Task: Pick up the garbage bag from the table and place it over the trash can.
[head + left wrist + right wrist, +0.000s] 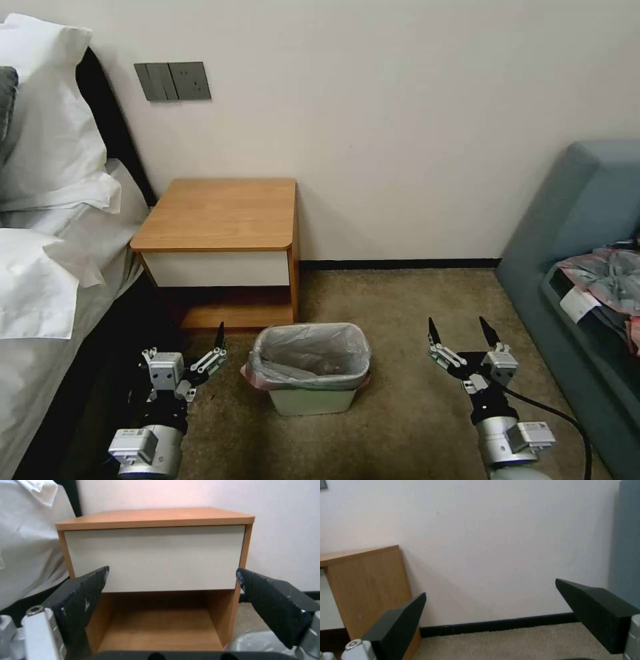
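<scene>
On the floor before the desk (220,213), the thin, light, crinkly garbage bag (310,353) already lines the trash can (313,399), best pinched at its pink rim, while the left gripper (200,357) and right gripper (463,333) hang beside it, jaws wide and empty.

the garbage bag (308,353) already lines the trash can (313,399): thin, wrinkled, translucent grey plastic sunk into the opening, its pinkish-red rim folded out over the rolled edge and hanging a little down the sides. the trash can is small, cream-white and rectangular with rounded corners, upright on the carpet just in front of the desk (220,213). the desk has an orange-brown top, a white drawer front (155,557) and a low wooden shelf.
</scene>
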Motion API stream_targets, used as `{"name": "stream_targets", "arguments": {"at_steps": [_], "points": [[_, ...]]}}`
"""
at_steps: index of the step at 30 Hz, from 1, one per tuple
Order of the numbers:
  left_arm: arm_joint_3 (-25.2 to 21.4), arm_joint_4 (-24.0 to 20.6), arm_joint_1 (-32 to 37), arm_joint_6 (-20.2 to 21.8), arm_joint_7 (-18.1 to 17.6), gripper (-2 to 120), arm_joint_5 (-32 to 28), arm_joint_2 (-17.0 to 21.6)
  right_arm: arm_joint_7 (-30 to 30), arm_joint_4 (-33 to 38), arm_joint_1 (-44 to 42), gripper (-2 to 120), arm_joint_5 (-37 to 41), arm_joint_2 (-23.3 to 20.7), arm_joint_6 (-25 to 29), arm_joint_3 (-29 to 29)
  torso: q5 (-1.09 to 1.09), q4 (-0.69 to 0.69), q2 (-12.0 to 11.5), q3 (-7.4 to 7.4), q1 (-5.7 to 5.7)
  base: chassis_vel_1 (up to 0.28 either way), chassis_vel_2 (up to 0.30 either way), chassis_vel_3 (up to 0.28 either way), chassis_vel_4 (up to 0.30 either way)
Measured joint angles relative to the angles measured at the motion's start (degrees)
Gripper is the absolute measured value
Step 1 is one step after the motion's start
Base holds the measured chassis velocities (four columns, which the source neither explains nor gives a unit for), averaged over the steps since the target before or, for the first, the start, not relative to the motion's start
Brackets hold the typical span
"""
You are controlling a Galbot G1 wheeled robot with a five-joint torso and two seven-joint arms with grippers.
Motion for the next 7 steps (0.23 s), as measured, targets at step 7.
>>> {"name": "stream_targets", "arguments": {"at_steps": [7], "points": [[0.01, 0.0, 0.0, -0.02, -0.02, 100, 0.01, 0.0, 0.01, 0.0, 0.0, 100, -0.01, 0.0, 0.0, 0.0, 0.0, 0.0, 0.0, 0.0, 0.0, 0.0, 0.0, 0.0, 0.0]]}}
